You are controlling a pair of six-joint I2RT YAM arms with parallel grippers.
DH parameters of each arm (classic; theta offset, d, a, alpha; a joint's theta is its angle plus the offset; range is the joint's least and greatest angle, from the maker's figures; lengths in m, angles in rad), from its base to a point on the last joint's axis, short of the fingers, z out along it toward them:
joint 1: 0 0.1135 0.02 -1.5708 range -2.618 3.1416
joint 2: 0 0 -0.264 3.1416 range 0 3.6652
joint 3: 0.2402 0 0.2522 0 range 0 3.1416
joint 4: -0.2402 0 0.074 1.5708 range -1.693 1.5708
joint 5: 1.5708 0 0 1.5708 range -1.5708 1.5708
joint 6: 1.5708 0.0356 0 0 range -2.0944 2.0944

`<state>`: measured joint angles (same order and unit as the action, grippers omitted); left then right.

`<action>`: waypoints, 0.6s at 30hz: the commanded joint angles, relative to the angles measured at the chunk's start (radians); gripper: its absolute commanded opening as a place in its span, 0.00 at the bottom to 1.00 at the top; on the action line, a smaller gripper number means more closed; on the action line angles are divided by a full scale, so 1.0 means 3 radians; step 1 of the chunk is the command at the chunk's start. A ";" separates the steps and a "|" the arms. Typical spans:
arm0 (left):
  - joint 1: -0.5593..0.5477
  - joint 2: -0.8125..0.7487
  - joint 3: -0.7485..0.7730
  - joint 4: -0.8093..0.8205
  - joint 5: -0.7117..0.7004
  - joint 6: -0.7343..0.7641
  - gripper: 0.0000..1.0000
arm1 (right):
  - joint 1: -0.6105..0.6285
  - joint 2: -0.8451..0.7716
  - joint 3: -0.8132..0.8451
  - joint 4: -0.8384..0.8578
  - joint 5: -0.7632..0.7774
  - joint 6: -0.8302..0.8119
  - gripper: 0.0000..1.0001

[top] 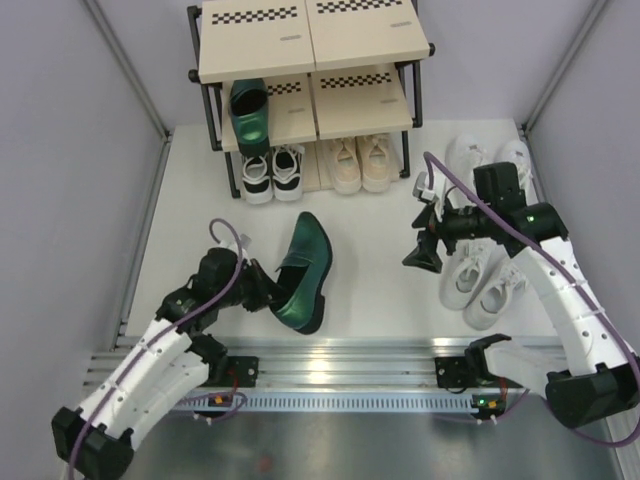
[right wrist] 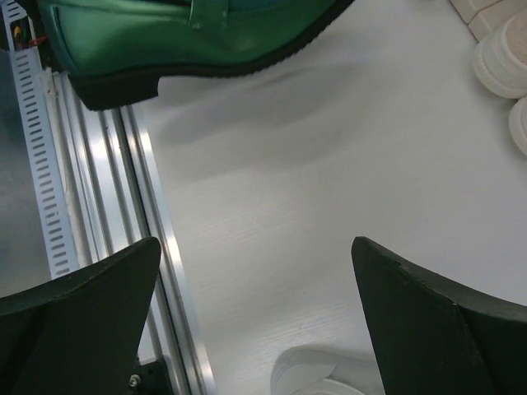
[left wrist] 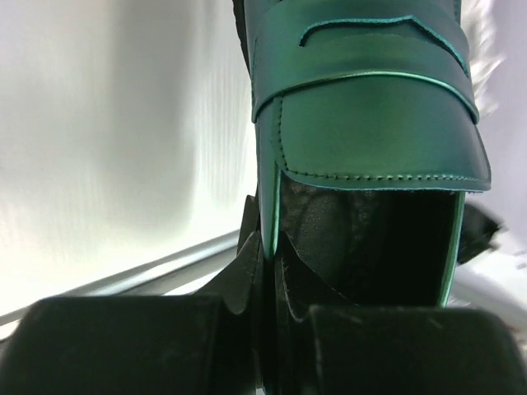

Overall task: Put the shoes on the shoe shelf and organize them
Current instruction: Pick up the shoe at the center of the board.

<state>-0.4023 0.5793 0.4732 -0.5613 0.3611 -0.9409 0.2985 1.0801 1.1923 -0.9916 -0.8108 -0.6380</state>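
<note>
From the overhead view we record the shoe shelf (top: 262,45) at the far end of the surface (top: 370,290). One green heeled shoe (top: 249,112) lies on its middle tier at the left. The black-and-white sneakers (top: 270,172) and the beige sneakers (top: 360,163) stand side by side on the bottom tier. The second green shoe (top: 305,272) is off the shelf, near the left arm (top: 160,360), toe towards the shelf and tilted, with the left jaws pinching it at the side of its opening. One pair of white sneakers (top: 485,282) lies just under the right arm (top: 570,290), and a further white pair (top: 480,152) lies beyond it beside the shelf. The right jaws stand spread and hold nothing. From the left wrist view we confirm the left jaws pressed on the side wall of the second green shoe (left wrist: 370,107) at its opening, one finger (left wrist: 309,284) inside. From the right wrist view we note both fingers (right wrist: 436,309) wide apart above bare surface (right wrist: 313,181), the second green shoe (right wrist: 189,33) beyond them by the metal rail (right wrist: 123,206), and white soles (right wrist: 502,62) at the right edge.
</note>
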 commanded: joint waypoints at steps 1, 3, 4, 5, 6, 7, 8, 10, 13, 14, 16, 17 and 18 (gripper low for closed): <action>-0.0692 0.0247 0.0386 0.0352 -0.0415 -0.0121 0.00 | 0.0043 -0.0078 0.0198 0.0268 -0.0058 0.0403 0.99; -0.1177 0.0511 0.0575 0.0444 -0.0594 -0.0100 0.00 | 0.0043 -0.0057 0.0173 0.0278 -0.0058 0.0470 0.99; -0.1337 0.0599 0.0651 0.0485 -0.0737 -0.0095 0.00 | 0.0043 -0.0047 0.0162 0.0278 -0.0008 0.0490 1.00; -0.1602 0.0808 0.0789 0.0577 -0.0794 -0.0065 0.00 | 0.0043 -0.0032 0.0142 0.0263 0.0018 0.0536 0.99; -0.1711 0.0916 0.0876 0.0608 -0.0830 -0.0049 0.00 | 0.0038 -0.0021 0.0132 0.0283 0.0064 0.0592 0.99; -0.1818 0.1023 0.0953 0.0633 -0.0921 -0.0044 0.00 | 0.0043 -0.0011 0.0106 0.0324 0.0226 0.0699 0.99; -0.1900 0.1126 0.1014 0.0705 -0.0968 -0.0044 0.00 | 0.0043 -0.0011 0.0050 0.0395 0.0289 0.0801 1.00; -0.2084 0.1397 0.1173 0.0822 -0.1034 -0.0064 0.00 | 0.0043 -0.0026 -0.0006 0.0416 0.0330 0.0924 0.99; -0.2213 0.1663 0.1281 0.0996 -0.1294 -0.0273 0.00 | 0.0048 -0.0047 -0.0078 0.0366 0.0289 0.0982 0.99; -0.2243 0.1709 0.1276 0.1068 -0.1417 -0.0456 0.00 | 0.0063 -0.0057 -0.0078 0.0300 0.0289 0.0905 1.00; -0.2259 0.1822 0.1184 0.1379 -0.1469 -0.0652 0.00 | 0.0165 -0.0123 -0.0114 0.0289 0.0396 0.0828 0.99; -0.2269 0.1863 0.1158 0.1492 -0.1490 -0.0815 0.00 | 0.0226 -0.0144 -0.0139 0.0304 0.0462 0.0798 0.99; -0.2274 0.1954 0.1138 0.1584 -0.1505 -0.0877 0.00 | 0.0374 -0.0189 -0.0160 0.0365 0.0640 0.0792 1.00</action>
<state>-1.0779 1.1507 0.7948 -0.3408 -0.0181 -1.0725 0.3340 1.0729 1.1519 -0.9146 -0.6949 -0.3916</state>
